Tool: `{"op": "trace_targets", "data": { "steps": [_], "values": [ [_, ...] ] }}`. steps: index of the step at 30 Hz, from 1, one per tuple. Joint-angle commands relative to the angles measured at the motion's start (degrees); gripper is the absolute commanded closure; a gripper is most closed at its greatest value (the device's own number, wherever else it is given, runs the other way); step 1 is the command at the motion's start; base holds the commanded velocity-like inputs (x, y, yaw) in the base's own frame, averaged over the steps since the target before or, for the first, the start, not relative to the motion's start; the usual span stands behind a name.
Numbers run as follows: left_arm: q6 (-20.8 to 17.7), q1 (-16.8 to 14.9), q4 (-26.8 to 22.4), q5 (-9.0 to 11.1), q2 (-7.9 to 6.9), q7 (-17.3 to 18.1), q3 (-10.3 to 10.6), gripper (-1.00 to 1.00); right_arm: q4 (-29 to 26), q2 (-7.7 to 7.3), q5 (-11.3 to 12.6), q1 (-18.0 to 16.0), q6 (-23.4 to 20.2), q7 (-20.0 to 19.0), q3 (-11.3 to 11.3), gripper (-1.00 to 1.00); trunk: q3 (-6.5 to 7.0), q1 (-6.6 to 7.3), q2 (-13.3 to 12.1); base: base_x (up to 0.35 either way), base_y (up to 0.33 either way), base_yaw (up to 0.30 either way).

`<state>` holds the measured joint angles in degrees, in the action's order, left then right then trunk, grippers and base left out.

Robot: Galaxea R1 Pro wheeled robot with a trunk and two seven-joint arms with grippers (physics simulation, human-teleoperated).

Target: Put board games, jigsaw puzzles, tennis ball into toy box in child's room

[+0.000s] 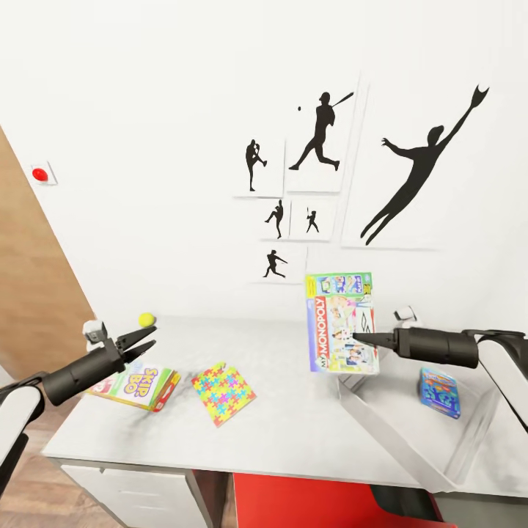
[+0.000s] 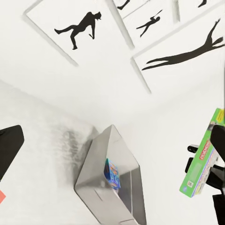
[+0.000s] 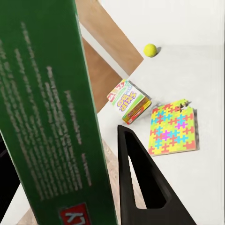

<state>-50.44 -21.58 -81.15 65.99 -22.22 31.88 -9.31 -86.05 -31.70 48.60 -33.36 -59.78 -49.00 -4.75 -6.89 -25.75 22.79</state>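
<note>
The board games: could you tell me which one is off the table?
The Monopoly box, upright in the right gripper; the Skip-Bo box lies on the table.

Toy box (image 1: 411,433) far right wall partly hidden by right arm; Monopoly box (image 3: 47,117) small print blurred, ends cropped.

Black baseball silhouette pictures (image 1: 320,132) on white wall; red button (image 1: 39,174) beside wooden panel (image 1: 33,286)

A white wall (image 1: 183,88) carries black baseball silhouettes (image 1: 319,132) above a grey table (image 1: 293,433).
</note>
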Motion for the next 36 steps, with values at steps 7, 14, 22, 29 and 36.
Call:
{"op": "trace_targets", "data": {
  "steps": [7,14,22,29,36],
  "values": [
    [-0.4,0.3,-0.8,0.2,0.05,0.1,-2.2,-1.00,-0.2,-0.03,-0.1,0.1,-0.2,0.0,1.5,1.00,-0.13,-0.04,0.1,0.000,0.000,0.000],
    [-0.4,0.4,-1.1,0.3,0.07,0.1,-2.6,-1.00,-0.3,-0.03,-0.3,0.2,-0.2,0.0,2.0,1.00,-0.13,-0.04,0.1,0.000,0.000,0.000],
    [-0.4,0.4,-1.2,0.3,0.09,0.1,-2.6,-1.00,-0.3,-0.07,-0.3,0.1,-0.2,0.0,2.1,1.00,-0.13,-0.04,0.1,0.000,0.000,0.000],
    [-0.4,0.4,-1.2,0.3,0.10,0.1,-2.6,-1.00,-0.2,-0.71,-0.4,-0.1,-0.2,0.2,2.2,1.00,-0.13,-0.04,0.1,0.000,0.000,0.000],
    [-0.4,0.4,-1.1,0.3,0.13,0.0,-2.6,-1.00,0.0,-3.69,-1.2,-0.2,-0.2,0.3,2.2,1.00,-0.13,-0.04,0.1,0.000,0.000,0.000]
  ]
}}
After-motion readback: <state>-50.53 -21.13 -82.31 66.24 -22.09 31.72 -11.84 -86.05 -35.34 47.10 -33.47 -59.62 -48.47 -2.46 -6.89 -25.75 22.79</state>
